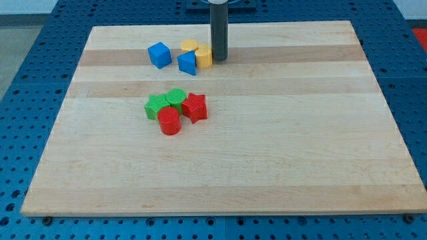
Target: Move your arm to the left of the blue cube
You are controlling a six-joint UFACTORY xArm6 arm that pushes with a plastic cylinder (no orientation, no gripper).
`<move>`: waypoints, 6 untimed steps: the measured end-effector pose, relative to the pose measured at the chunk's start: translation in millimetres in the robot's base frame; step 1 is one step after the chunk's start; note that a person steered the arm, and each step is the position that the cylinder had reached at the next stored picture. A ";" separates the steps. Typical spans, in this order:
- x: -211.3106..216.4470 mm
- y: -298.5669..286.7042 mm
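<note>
Eight blocks on the pale wooden board, and my tip sits at three o'clock of the yellow blocks, touching or nearly so, on the wrong side. The blue cube waits at nine o'clock of that cluster, past the blue wedge-like block. Nothing is held; it's a bare rod. By my reckoning the whole trip around remains. Matte plastic pieces; green and red huddle at six o'clock.
</note>
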State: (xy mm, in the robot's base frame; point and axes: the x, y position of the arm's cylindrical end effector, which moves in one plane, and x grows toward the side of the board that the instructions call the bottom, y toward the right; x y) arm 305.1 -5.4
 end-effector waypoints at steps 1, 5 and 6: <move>25.6 0.5; 62.7 -72.5; 63.0 -110.1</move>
State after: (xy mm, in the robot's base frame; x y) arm 368.2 -115.5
